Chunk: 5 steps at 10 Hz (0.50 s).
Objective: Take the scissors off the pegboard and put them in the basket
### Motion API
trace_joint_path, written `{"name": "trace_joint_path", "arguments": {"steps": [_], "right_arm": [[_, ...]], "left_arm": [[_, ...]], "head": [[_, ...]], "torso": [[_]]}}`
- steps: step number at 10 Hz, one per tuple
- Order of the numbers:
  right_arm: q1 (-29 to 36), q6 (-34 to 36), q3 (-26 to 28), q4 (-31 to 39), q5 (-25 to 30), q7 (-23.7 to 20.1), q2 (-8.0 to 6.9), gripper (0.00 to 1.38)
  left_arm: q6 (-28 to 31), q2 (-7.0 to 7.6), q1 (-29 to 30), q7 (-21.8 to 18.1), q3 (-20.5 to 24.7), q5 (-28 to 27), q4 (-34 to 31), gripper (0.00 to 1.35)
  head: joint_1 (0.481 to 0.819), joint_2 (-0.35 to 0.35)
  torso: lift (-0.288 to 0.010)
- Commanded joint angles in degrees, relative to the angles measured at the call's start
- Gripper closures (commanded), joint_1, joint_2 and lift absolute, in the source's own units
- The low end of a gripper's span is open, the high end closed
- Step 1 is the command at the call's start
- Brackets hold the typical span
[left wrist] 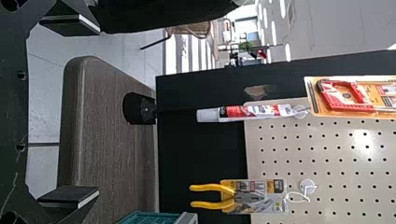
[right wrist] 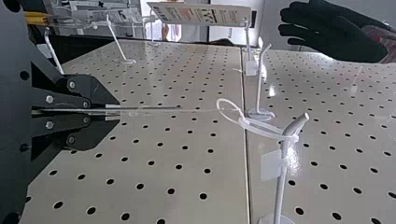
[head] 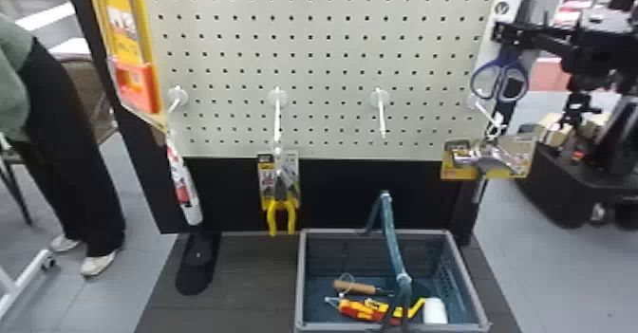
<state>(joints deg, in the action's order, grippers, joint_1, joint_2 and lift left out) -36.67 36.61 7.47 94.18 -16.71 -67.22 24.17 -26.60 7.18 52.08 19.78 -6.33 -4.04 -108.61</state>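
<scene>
The right gripper (head: 504, 32) is clamped on the blue-handled scissors (head: 504, 65) at the pegboard's (head: 327, 71) right edge; a white loop (right wrist: 266, 127) hangs on a pegboard hook (right wrist: 281, 186). The left gripper (left wrist: 70, 112), fingers wide apart, faces the pegboard's left part. Yellow-handled pliers (head: 281, 204) hang at the pegboard's lower edge; the gray basket (head: 375, 232) sits below the pegboard.

Lab or workshop: pegboard (head: 318, 79), packaged pliers (head: 271, 216) on hook, wheeled black machine (head: 555, 178) behind.
</scene>
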Motion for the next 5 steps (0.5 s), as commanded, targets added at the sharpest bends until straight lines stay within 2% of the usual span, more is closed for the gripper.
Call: {"name": "trace_joint_path", "arguments": {"steps": [1,5], "right_arm": [[0.0,0.0,0.0,0.3,-0.1,0.0,0.0,1.16],[0.3,0.1,0.0,0.3,-0.2,0.1,0.08,1.16]], "left_arm": [[0.1,0.11,0.0,0.0,-0.1,0.1,0.0,0.1],[0.1,0.38,0.0,0.0,-0.4,0.3,0.0,0.1]], "head": [[0.549,0.0],[0.549,0.0]], "torso": [[-0.1],[-0.1]]}}
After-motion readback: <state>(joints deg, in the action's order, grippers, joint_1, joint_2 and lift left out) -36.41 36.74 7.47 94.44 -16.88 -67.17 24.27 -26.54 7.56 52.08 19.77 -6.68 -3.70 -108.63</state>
